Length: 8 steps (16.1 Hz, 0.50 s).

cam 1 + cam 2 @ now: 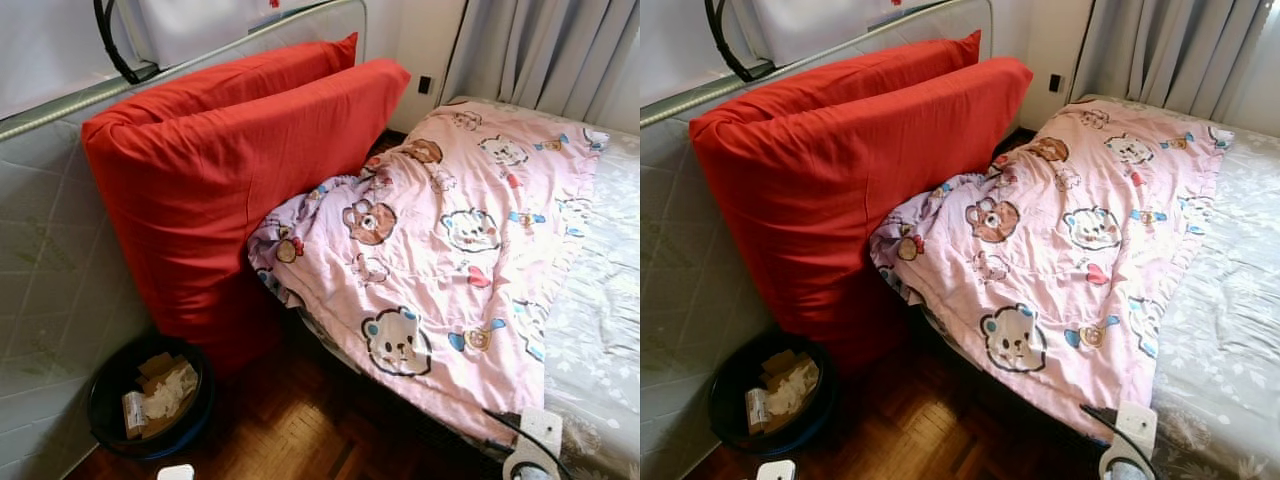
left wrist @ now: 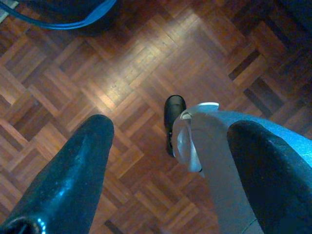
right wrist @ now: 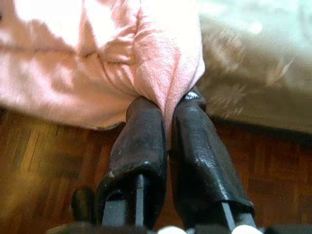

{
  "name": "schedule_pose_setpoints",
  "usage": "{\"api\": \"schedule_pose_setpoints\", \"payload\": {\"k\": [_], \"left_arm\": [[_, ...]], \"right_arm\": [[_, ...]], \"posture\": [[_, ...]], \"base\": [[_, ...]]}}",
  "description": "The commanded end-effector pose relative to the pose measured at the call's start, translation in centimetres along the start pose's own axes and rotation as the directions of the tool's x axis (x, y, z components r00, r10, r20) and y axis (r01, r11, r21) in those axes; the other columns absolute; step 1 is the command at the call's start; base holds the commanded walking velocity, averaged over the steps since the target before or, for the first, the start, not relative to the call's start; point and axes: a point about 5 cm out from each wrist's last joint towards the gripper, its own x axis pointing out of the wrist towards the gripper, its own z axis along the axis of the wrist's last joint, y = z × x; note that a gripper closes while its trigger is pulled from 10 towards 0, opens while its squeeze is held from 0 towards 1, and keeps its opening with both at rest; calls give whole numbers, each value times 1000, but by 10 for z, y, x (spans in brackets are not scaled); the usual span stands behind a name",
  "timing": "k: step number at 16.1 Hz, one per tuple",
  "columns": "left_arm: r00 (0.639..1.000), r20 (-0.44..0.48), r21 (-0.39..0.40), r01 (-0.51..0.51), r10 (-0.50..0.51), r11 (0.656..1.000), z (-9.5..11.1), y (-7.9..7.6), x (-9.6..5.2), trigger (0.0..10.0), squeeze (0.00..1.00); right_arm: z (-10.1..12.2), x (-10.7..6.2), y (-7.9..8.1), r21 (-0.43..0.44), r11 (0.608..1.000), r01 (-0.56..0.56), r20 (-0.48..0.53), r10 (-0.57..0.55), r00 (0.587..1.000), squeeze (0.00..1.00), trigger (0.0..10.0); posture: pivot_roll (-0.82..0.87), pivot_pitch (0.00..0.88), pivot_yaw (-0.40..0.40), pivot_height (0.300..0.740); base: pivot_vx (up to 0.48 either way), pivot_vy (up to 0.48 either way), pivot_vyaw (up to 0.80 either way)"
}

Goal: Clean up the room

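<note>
The right gripper sits at the lower right of the head view, by the near edge of the bed; its two black fingers are pressed together on a fold of the pink cartoon-bear quilted blanket, pinching the hem just above the brown parquet floor. The left gripper hangs over the parquet with its fingers spread, holding nothing.

The step in hand appears to be straightening the blanket over the bed. For a clean result, the pinch should keep a full fold of cloth between the fingers, and the pull should run level along the bed, since a steep lift could slip the hem free.

At lower left a dark round waste bin holding paper scraps stands on the floor. Behind it, two red fabric cushions lean on an upright quilted mattress. The blanket's far end lies bunched against the cushions, over the pale floral bed sheet.
</note>
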Motion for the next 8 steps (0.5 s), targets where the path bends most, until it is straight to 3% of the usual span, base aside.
{"api": "schedule_pose_setpoints", "payload": {"k": [1,4,6,8], "left_arm": [[1000,-20,12,-8,8,1000,-4,4,-1,10000,0],[1000,-20,14,-6,6,1000,-4,4,-1,10000,0],[1000,-23,22,-3,4,1000,-4,4,-1,10000,0],[1000,-23,20,-4,4,1000,-4,4,-1,10000,0]], "right_arm": [[13,2,-8,-6,998,56,100,-55,994,0,10000],[34,1,-19,4,984,177,256,-172,951,0,10000],[34,0,-20,-2,980,201,274,-193,942,0,10000],[23,-1,-13,-35,986,166,211,-155,965,0,10000]], "posture": [[0,42,8,740],[-2,42,5,740],[4,40,4,740],[1,37,3,740]], "base": [[0,0,0],[0,0,0],[0,0,0],[0,0,0]]}}
